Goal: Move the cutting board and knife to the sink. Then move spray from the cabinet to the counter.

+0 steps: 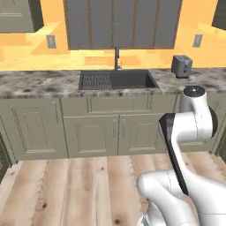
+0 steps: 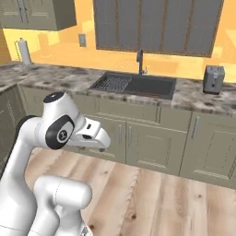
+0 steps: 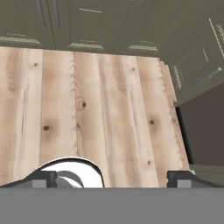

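The dark sink (image 1: 132, 80) is recessed in the speckled counter (image 1: 39, 83), with a wire rack (image 1: 95, 81) in its left half and a dark faucet (image 1: 117, 57) behind it. From the right base view the sink (image 2: 147, 86) lies straight ahead across the floor. An olive wall cabinet (image 2: 37, 14) hangs at the upper left with its door closed. My arm is folded low, well short of the counter. My gripper (image 3: 113, 179) points down at the wooden floor, open, with nothing between its fingertips (image 3: 43, 178). The cutting board, knife and spray are out of view.
A silver toaster (image 1: 181, 66) stands on the counter right of the sink. A paper towel roll (image 2: 25, 50) stands at the far left. Base cabinets (image 1: 92, 132) with closed doors run under the counter. Wooden floor (image 1: 66, 190) lies between me and them.
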Available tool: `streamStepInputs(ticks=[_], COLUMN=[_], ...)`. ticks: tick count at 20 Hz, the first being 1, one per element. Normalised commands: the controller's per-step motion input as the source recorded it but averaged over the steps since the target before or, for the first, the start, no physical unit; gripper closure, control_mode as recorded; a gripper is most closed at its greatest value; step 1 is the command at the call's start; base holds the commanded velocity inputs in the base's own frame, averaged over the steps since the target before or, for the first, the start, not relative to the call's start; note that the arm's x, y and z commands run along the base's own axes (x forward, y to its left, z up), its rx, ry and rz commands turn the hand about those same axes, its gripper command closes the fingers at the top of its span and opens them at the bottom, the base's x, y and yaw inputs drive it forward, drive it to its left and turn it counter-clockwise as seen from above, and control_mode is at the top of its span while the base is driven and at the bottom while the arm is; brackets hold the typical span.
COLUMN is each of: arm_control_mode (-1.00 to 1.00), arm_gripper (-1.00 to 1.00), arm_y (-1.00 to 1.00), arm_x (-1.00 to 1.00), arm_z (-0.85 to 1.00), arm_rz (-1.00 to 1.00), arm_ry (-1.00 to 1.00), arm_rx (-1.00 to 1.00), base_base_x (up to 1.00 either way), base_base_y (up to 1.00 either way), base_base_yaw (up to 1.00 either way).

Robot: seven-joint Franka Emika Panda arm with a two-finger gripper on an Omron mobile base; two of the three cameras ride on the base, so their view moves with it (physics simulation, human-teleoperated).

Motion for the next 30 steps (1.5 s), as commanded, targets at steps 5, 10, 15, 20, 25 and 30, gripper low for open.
streamStepInputs(ticks=[5,10,15,20,25,30], arm_control_mode=[1.0,1.0,1.0,1.0,1.0,1.0], arm_gripper=[-1.0,-1.0,-1.0,-1.0,-1.0,-1.0], arm_y=[0.0,0.0,0.0,0.0,0.0,0.0], arm_x=[0.0,0.0,0.0,0.0,0.0,0.0], arm_z=[0.0,0.0,0.0,0.0,0.0,0.0], arm_rz=[0.0,0.0,0.0,0.0,0.0,0.0], arm_ry=[0.0,0.0,0.0,0.0,0.0,0.0], arm_rx=[0.0,0.0,0.0,0.0,0.0,0.0], base_base_x=[-0.65,-0.43,-0.36,-0.28,-0.29,-0.35], base_base_y=[0.0,0.0,-0.02,-0.04,0.0,0.0], base_base_yaw=[0.37,0.71,0.78,0.85,0.85,0.8])
